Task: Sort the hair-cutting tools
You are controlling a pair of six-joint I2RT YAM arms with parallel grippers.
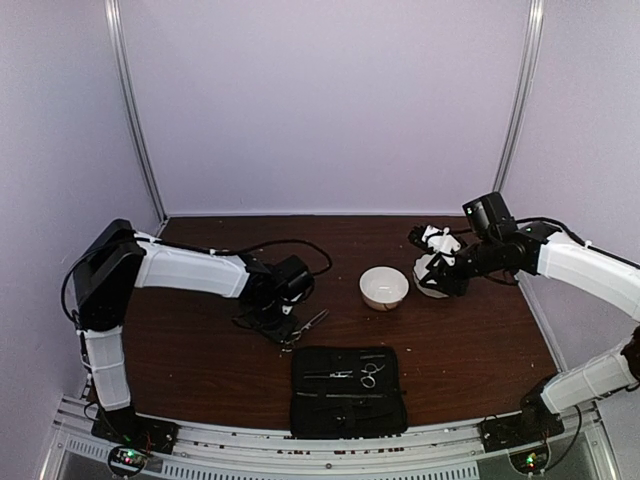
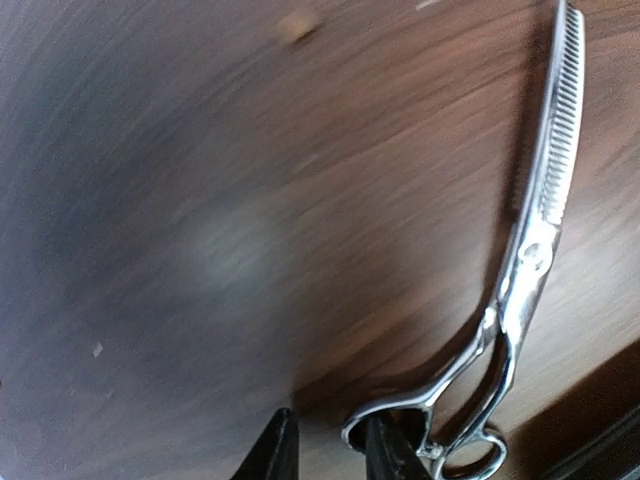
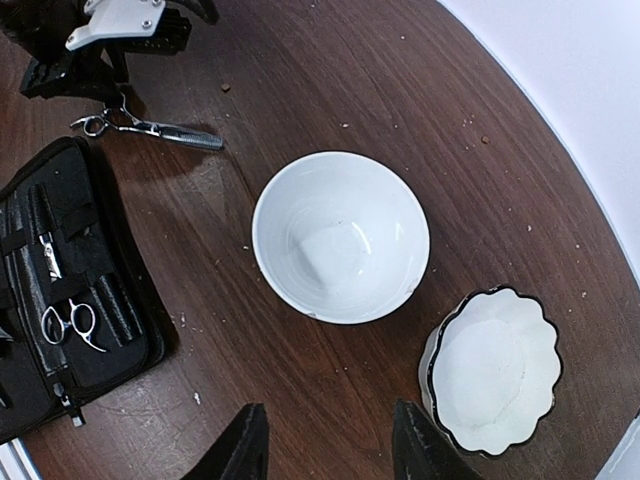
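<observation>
Hair-cutting tools, shown from above and from both wrists

(a) Thinning scissors (image 2: 540, 230): silver, slim, one blade toothed like a comb, with ring handles. They are carried by the left gripper just above the brown wooden table (image 1: 200, 380), outside the black case (image 1: 310, 400) and just beyond its far left corner. The blades point away from the left gripper (image 2: 330, 455). The pivot is too blurred for any mark to be read.

(b) Left gripper: low over the wood at the handle end of the thinning scissors, beyond the far left corner of the case. Its jaws stand partly apart with bare wood between them. One of its fingers (image 2: 385, 455) meets the handle loop, and the scissors are carried along with it.

(c) Plain scissors (image 3: 70, 325): small, silver, with two ring handles, lying inside the open case towards its right half. A thin stick-like tool (image 3: 47, 258) lies in the case beside them.

(d) Right gripper (image 3: 330, 450): raised well beyond the far right corner of the case, jaws spread wide and holding nothing.

(e) Plain white bowl (image 3: 340, 235): upright, beyond the far right corner of the case.

(f) Scalloped white bowl (image 3: 495, 370): dark-rimmed, just beside the plain bowl on the side away from the case
</observation>
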